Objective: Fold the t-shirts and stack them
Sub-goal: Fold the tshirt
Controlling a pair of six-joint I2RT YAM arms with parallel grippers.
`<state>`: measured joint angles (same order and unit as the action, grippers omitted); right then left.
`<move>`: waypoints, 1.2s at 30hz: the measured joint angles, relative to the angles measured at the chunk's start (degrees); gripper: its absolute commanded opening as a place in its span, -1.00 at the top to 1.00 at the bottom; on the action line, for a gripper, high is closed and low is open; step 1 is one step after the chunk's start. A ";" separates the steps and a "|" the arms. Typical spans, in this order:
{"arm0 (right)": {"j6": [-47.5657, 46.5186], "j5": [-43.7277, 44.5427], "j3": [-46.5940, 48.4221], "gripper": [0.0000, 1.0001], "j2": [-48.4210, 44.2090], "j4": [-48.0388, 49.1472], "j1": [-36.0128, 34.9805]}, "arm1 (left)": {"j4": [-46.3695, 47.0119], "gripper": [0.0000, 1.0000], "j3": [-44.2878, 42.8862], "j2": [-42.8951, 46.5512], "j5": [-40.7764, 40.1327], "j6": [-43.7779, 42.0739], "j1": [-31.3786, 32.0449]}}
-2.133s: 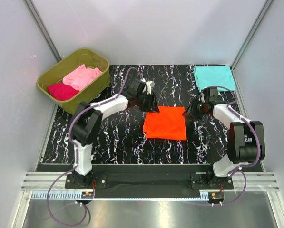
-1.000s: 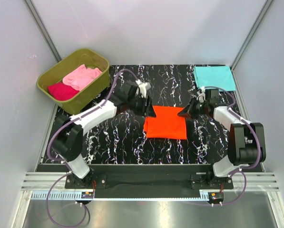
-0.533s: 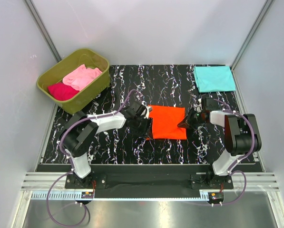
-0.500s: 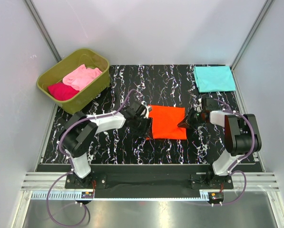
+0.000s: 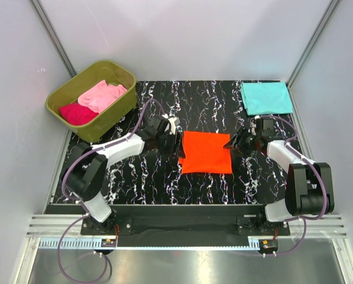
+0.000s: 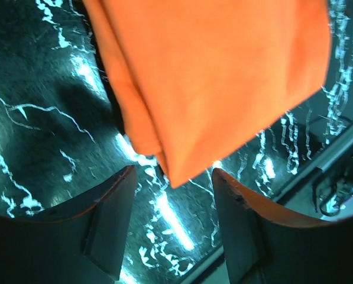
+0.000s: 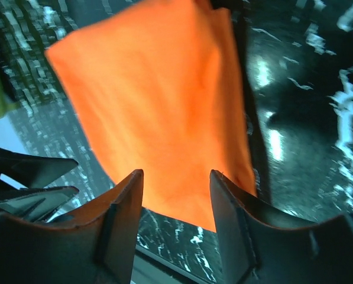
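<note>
Overhead, a black table (image 5: pixel 135 171) veined with white marbling sits between plain grey walls. At far left, off the table's back corner, an olive-green tub (image 5: pixel 117 112) holds two crumpled t-shirts: a light pink shirt (image 5: pixel 102 94) toward the back and a magenta shirt (image 5: pixel 77 113) in front of it.

Moving right, the left arm (image 5: pixel 120 148) reaches across the table. The left gripper (image 5: pixel 175 143) sits just beside the left edge of an orange shirt (image 5: pixel 207 152), which lies folded into a flat rectangle in the middle of the table. Seen from the left wrist camera, its two dark fingers (image 6: pixel 108 228) stand apart, released. A folded corner of the orange cloth lies on the table just beyond the fingertips, its layers showing along one edge.

On the shirt's other side, the right gripper (image 5: pixel 233 144) points at the right edge near the back corner. Its wrist camera shows the fingers (image 7: pixel 120 231) spread and released, with the orange cloth lying beyond the gap, not pinched. Whether any fingertip touches the cloth cannot be told.

Further right, at the table's back right corner, a teal shirt (image 5: pixel 266 97) lies folded flat, well apart from the orange one. A metal rail (image 5: pixel 182 228) along the near edge carries both arm bases. Any lettering on the arms is too small to read.
</note>
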<state>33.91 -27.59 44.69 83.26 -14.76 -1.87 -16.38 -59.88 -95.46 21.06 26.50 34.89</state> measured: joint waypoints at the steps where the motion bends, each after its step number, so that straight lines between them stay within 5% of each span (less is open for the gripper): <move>1: -0.11 0.70 0.00 -0.14 0.02 -0.79 0.00 | 0.28 -0.13 -0.20 -0.87 0.11 -0.17 -0.09; 12: -0.94 4.07 -1.31 -0.16 1.42 -2.84 0.00 | 3.76 -0.04 -2.19 -9.46 1.44 -1.05 0.02; 17: 0.52 4.11 -5.99 -0.14 1.84 -0.61 0.00 | 4.74 0.44 -2.19 -9.84 2.80 -0.66 0.02; 24: 3.78 1.33 -9.29 -0.08 1.75 4.72 0.02 | 9.25 0.83 -2.19 -9.84 8.00 2.97 -0.57; 26: 4.20 1.05 -9.60 -0.08 1.70 5.49 0.02 | 10.10 0.77 -2.19 -9.84 9.20 4.33 -0.92; 27: 4.33 1.01 -9.73 -0.08 1.64 5.66 0.02 | 10.23 0.50 -2.19 -9.84 9.53 4.98 -1.09; 30: 4.66 1.01 -10.14 -0.08 1.31 6.19 0.02 | 11.10 0.22 -1.53 -9.84 10.25 6.82 -2.03; 36: 5.01 1.03 -10.29 -0.08 1.16 6.34 0.02 | 11.43 0.13 1.44 -9.84 10.19 8.46 -2.78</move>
<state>38.92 -26.57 34.39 84.42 -8.43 -1.85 -4.95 -58.43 -105.30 31.24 34.96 32.12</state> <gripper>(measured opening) 0.538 0.423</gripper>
